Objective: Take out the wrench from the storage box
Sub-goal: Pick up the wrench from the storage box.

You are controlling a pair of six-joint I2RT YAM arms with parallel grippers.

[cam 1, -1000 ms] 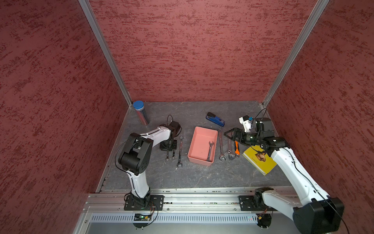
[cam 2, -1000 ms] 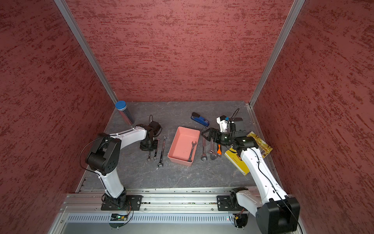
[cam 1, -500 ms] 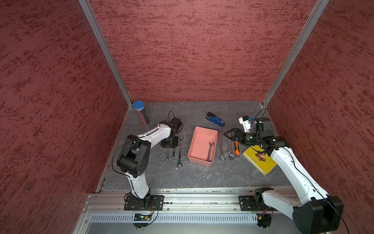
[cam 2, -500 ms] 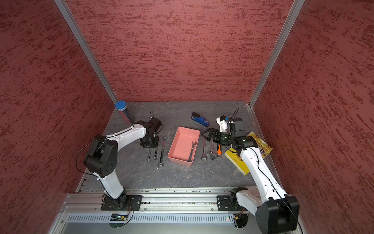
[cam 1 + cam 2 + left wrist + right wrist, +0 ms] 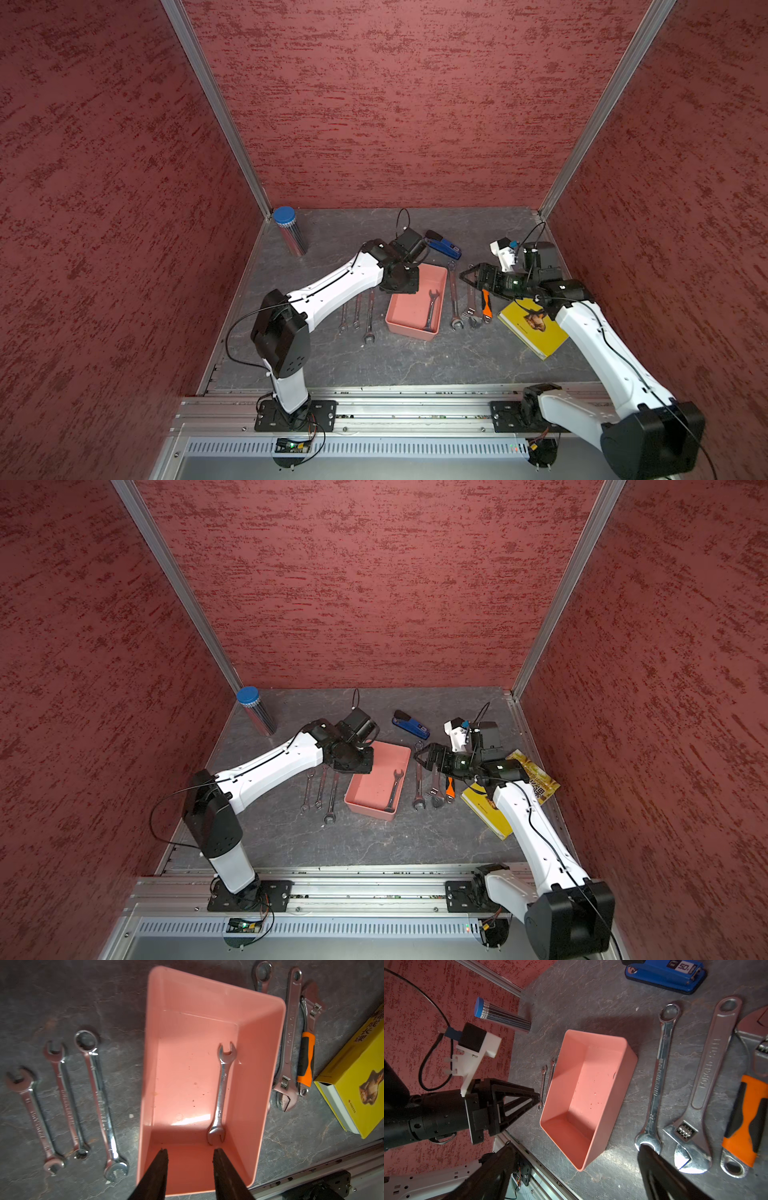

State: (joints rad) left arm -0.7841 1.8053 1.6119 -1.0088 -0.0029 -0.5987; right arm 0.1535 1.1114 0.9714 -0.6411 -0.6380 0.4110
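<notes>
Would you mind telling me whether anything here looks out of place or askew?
Nothing looks spilled or damaged. One wrench lies in the storage box, close along a long wall, while the other wrenches sit in rows on the table either side. The yellow book lies skewed to those rows.

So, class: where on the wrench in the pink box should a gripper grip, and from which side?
Probably the slim shank of the wrench, between its heads, from straight above. It lies flat on the floor of the storage box, close along one long wall; the walls block sideways approaches.
</notes>
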